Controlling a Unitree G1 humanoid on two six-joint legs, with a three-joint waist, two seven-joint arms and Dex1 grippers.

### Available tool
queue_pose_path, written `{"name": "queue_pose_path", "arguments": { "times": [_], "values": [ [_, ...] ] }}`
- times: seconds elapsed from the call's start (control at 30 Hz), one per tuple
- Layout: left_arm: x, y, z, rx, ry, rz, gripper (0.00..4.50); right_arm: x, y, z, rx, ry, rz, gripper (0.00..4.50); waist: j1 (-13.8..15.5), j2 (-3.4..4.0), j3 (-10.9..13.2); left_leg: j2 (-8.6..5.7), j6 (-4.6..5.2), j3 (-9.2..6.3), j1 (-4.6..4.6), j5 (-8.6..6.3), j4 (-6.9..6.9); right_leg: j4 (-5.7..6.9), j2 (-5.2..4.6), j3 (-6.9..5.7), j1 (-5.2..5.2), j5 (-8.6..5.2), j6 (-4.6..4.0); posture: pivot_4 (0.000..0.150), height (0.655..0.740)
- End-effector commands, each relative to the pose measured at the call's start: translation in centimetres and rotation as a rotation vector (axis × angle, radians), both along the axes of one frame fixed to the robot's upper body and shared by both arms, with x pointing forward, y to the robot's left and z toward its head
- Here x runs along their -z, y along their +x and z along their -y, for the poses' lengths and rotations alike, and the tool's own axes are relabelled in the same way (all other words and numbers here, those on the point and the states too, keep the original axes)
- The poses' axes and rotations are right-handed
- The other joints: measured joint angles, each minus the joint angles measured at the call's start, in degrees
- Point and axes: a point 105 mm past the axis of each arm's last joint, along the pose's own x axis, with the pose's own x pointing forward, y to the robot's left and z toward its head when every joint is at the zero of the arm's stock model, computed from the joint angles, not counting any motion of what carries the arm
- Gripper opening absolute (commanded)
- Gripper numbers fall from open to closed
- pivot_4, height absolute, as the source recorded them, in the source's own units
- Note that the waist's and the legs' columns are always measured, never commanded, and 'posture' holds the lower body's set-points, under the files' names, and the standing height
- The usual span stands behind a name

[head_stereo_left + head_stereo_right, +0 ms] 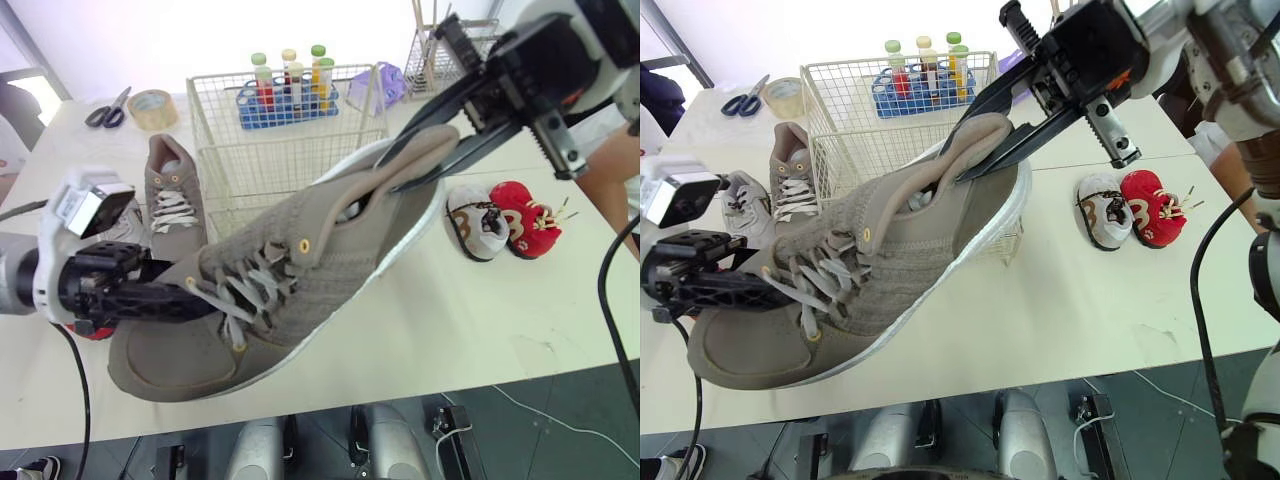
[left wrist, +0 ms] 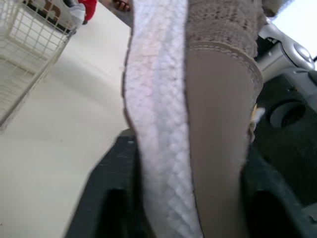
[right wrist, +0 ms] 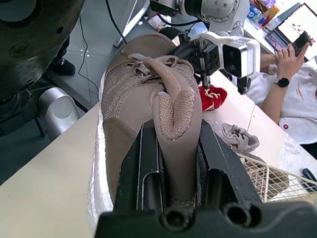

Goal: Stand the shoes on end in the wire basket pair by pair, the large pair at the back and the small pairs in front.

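Two grips on one shoe. Holds the right gripper (image 1: 405, 165) clamped tight on the heel tab of the large taupe shoe (image 1: 300, 270), and the left gripper (image 1: 185, 298) squeezed over its toe end, sole to upper. Keeps it raised, heel high, above the table's (image 1: 450, 320) near edge just before the wire basket (image 1: 260, 170), probably to tip it on end at the back. Leaves its mate (image 1: 172, 195) flat beside the basket's left wall, with the small grey shoe (image 1: 476, 222) and small red shoe (image 1: 528, 220) toward the right edge.
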Motion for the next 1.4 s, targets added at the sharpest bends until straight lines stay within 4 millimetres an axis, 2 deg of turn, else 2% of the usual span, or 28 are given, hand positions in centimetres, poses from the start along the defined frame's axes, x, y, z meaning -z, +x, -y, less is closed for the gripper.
{"name": "queue_pose_path", "arguments": {
  "times": [0.03, 0.07, 0.13, 0.17, 0.23, 0.33, 0.43, 0.53, 0.63, 0.73, 0.97, 1.17, 1.4],
  "values": [
    [-2.1, -1.1, 0.9, 0.056, -0.111, 0.089, 1.24, -2.2, -0.6, 0.9, 0.022, 0.066, 0.018, 0.27, 0.04, 0.00, 0.00, 0.00, 0.02, 0.00, 0.00, -0.01, 0.06, 0.05, -0.01, 0.00, 0.00, 0.00, 0.00, 0.150, 0.7400],
    [-2.5, -1.1, 1.0, 0.046, -0.141, 0.103, 1.24, -2.5, -0.4, 1.1, 0.040, 0.082, 0.008, 0.27, 0.04, 0.00, 0.00, 0.00, 0.03, -0.01, -0.01, -0.02, 0.12, 0.08, -0.01, 0.00, 0.02, 0.00, 0.00, 0.150, 0.7400],
    [-2.9, -0.9, 1.2, 0.005, -0.195, 0.138, 1.22, -4.1, 0.7, 1.3, 0.092, 0.180, 0.030, 1.25, -0.02, 0.00, 0.00, 0.01, 0.07, -0.03, -0.01, -0.05, 0.28, 0.17, -0.04, 0.01, 0.05, 0.00, 0.00, 0.150, 0.7400],
    [-2.8, -0.6, 1.3, -0.031, -0.227, 0.158, 1.22, -5.0, 1.4, 2.0, 0.154, 0.248, 0.019, 1.61, -0.02, 0.00, 0.00, 0.01, 0.08, -0.02, 0.00, -0.05, 0.33, 0.22, -0.05, 0.01, 0.06, 0.00, 0.00, 0.150, 0.7400],
    [-2.8, -0.3, 1.3, -0.097, -0.292, 0.183, 1.22, -6.0, 2.6, 3.6, 0.282, 0.362, -0.016, 2.68, 0.06, -0.04, -0.02, 0.01, 0.07, -0.02, 0.03, -0.05, 0.41, 0.36, -0.08, 0.02, 0.08, 0.01, -0.01, 0.150, 0.7400],
    [-3.7, 0.1, 1.2, -0.182, -0.422, 0.209, 1.22, -6.0, 4.6, 6.8, 0.503, 0.506, -0.152, 4.22, 0.59, -0.19, -0.11, 0.00, 0.05, -0.18, 0.03, -0.05, 0.45, 0.32, -0.10, -0.05, 0.20, 0.00, -0.02, 0.150, 0.7400],
    [-4.6, 0.9, 1.4, -0.224, -0.501, 0.245, 1.22, -5.0, 6.1, 9.9, 0.617, 0.689, -0.414, 4.22, 1.26, -0.21, -0.12, -0.01, 0.04, -0.21, 0.11, -0.05, 0.49, 0.12, -0.10, -0.08, 0.40, 0.08, -0.13, 0.150, 0.7400],
    [-5.0, 1.8, 1.4, -0.253, -0.547, 0.270, 1.22, -3.4, 5.9, 10.7, 0.578, 0.805, -0.687, 4.22, 1.41, -0.14, -0.11, -0.01, 0.03, -0.18, 0.14, -0.03, 0.48, 0.09, -0.07, -0.12, 0.44, 0.19, -0.13, 0.150, 0.7400],
    [-5.3, 3.0, 1.5, -0.268, -0.586, 0.282, 1.22, -1.4, 5.6, 9.5, 0.544, 0.842, -0.869, 4.22, 1.28, -0.13, -0.11, 0.02, 0.01, -0.20, 0.19, 0.00, 0.45, 0.10, 0.02, -0.16, 0.50, 0.19, -0.12, 0.150, 0.7400],
    [-5.7, 4.2, 2.1, -0.253, -0.626, 0.293, 1.22, -0.6, 4.8, 6.5, 0.440, 0.867, -1.046, 4.22, 1.21, -0.12, -0.12, 0.04, 0.00, -0.12, 0.28, 0.01, 0.44, 0.16, 0.05, -0.12, 0.50, 0.19, -0.11, 0.150, 0.7400],
    [-6.2, 6.2, 3.0, -0.244, -0.632, 0.322, 1.22, 0.1, 3.0, 2.2, 0.391, 0.798, -1.141, 4.22, 1.57, -0.15, -0.13, -0.02, 0.01, -0.22, 0.26, 0.03, 0.47, 0.26, 0.08, -0.14, 0.63, 0.23, -0.02, 0.150, 0.7400],
    [-5.9, 6.7, 3.7, -0.248, -0.617, 0.341, 1.22, -0.2, 2.7, 1.1, 0.375, 0.782, -1.170, 4.22, 1.31, -0.17, -0.14, -0.03, 0.07, -0.23, 0.26, 0.01, 0.47, -0.02, 0.11, -0.12, 0.67, 0.29, 0.07, 0.150, 0.7400],
    [-5.1, 6.7, 4.9, -0.231, -0.589, 0.357, 1.22, 0.4, 3.9, 0.1, 0.416, 0.757, -1.158, 4.22, 1.41, -0.17, -0.14, 0.00, 0.07, -0.24, 0.25, 0.00, 0.46, -0.06, 0.15, -0.12, 0.67, 0.29, 0.07, 0.150, 0.7400]
  ]
}}
